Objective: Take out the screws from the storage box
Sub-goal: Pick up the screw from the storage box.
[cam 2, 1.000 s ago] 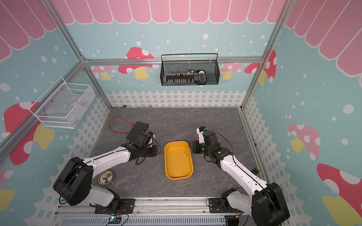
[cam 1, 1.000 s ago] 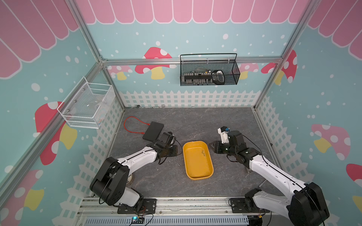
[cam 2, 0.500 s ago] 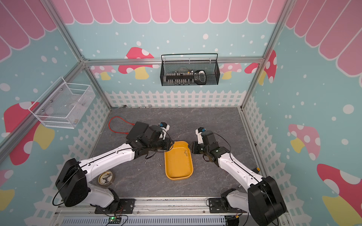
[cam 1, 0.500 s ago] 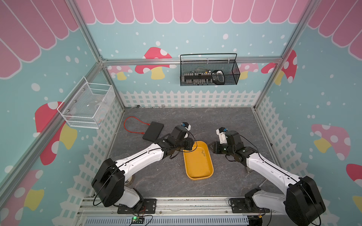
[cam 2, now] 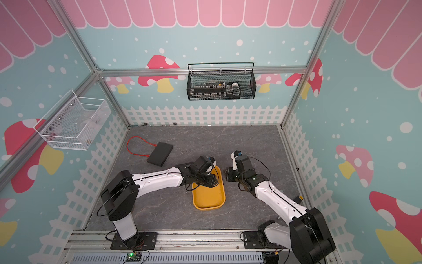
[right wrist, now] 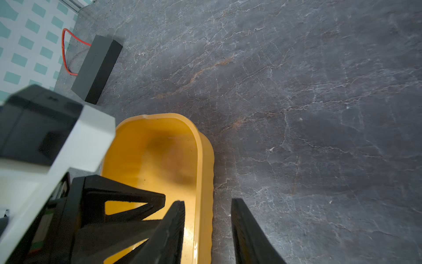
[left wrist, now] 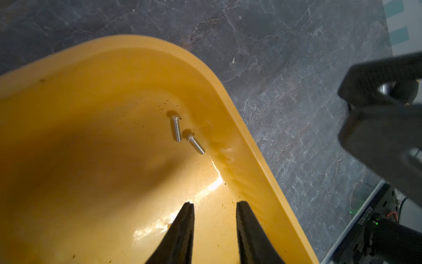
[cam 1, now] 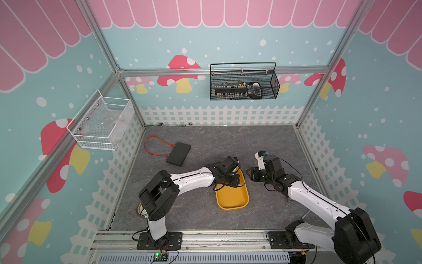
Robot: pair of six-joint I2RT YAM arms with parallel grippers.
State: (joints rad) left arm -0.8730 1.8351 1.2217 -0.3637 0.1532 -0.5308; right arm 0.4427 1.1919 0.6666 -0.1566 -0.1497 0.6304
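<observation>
Two screws (left wrist: 176, 128) lie flat on the floor of the storage box (left wrist: 102, 75), close together near a rounded corner and just short of its wall. They are small silver metal pieces with threaded shanks and domed heads. I judge them light, stiff and hard, likely to roll or skid on the glossy plastic. The best hold is probably across the shank, one screw at a time, with the tips pressed down to the floor.

The box is smooth yellow-orange plastic, shallow, with a flared rim and curved walls. It looks light enough to slide on the grey, stone-patterned table (left wrist: 296, 68).

The left fingers (left wrist: 182, 228) hang over the box floor near the screws, parted narrowly, with nothing between them. The right fingers (right wrist: 246, 228) hang in the air beside the box, well above the table.
</observation>
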